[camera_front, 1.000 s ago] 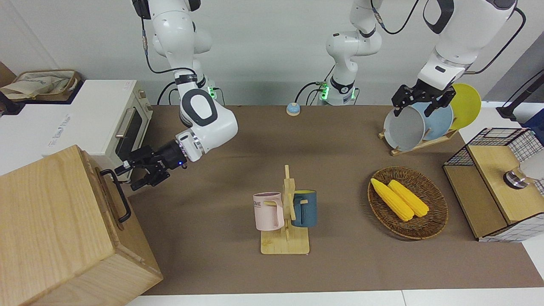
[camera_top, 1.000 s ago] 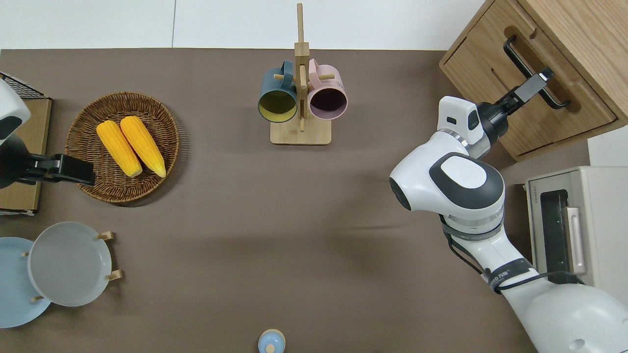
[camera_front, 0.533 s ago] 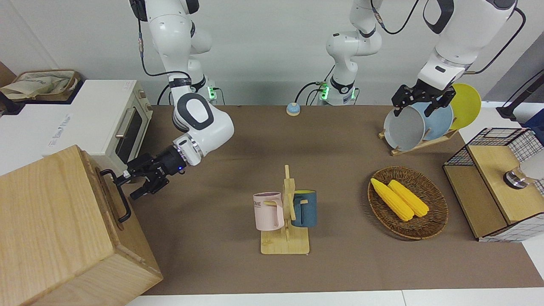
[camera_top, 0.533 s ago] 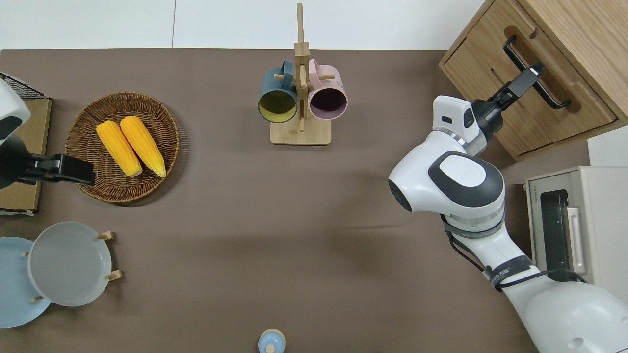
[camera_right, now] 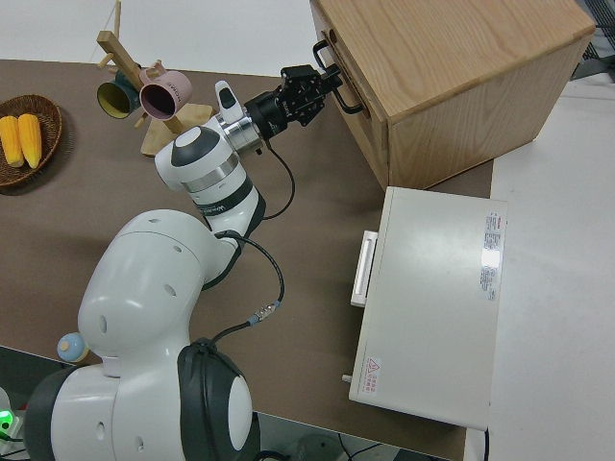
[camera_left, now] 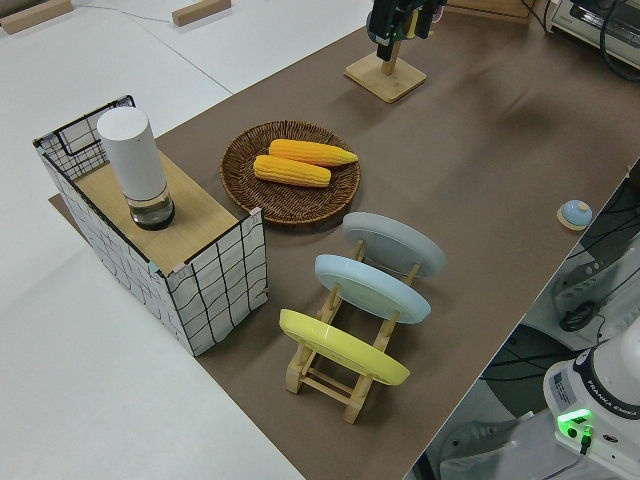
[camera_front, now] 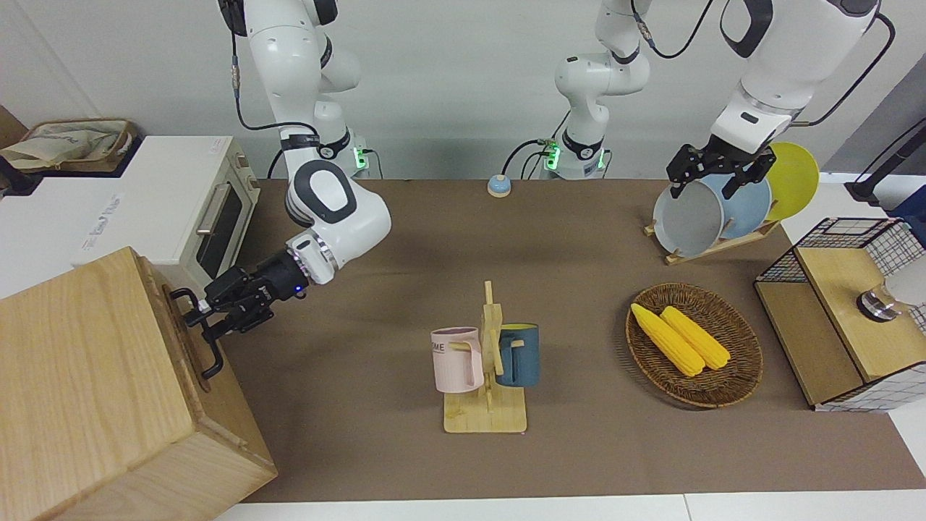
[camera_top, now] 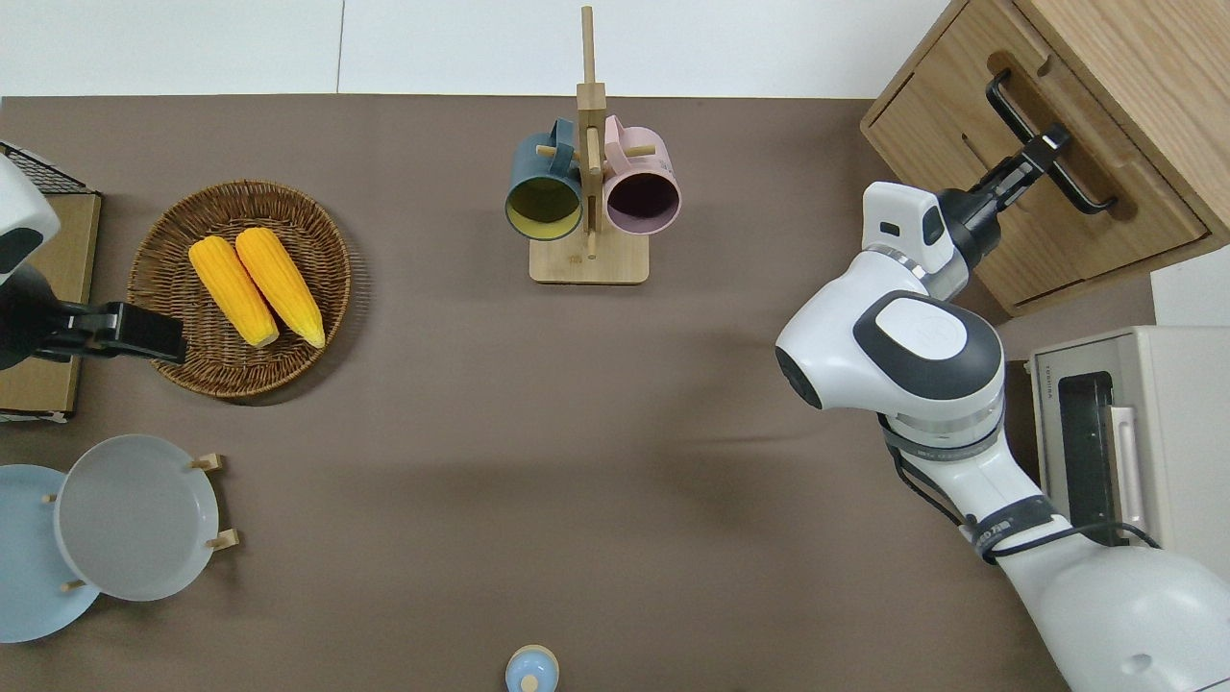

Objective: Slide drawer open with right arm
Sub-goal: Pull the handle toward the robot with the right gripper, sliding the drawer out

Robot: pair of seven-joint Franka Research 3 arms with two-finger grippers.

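Black-fingered right gripper (camera_front: pixel 203 320) reaches level to the drawer (camera_top: pixel 1033 207) front of the pale wood cabinet (camera_front: pixel 94 391), its fingers closed around the black loop handle (camera_top: pixel 1047 144) near mid-length. Drawer sits flush in the cabinet, directly ahead of the gripper. Left arm (camera_front: pixel 759 79) is parked.

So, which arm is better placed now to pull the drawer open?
The right. The right gripper is already at the drawer handle; the left arm is parked at the opposite end of the table.
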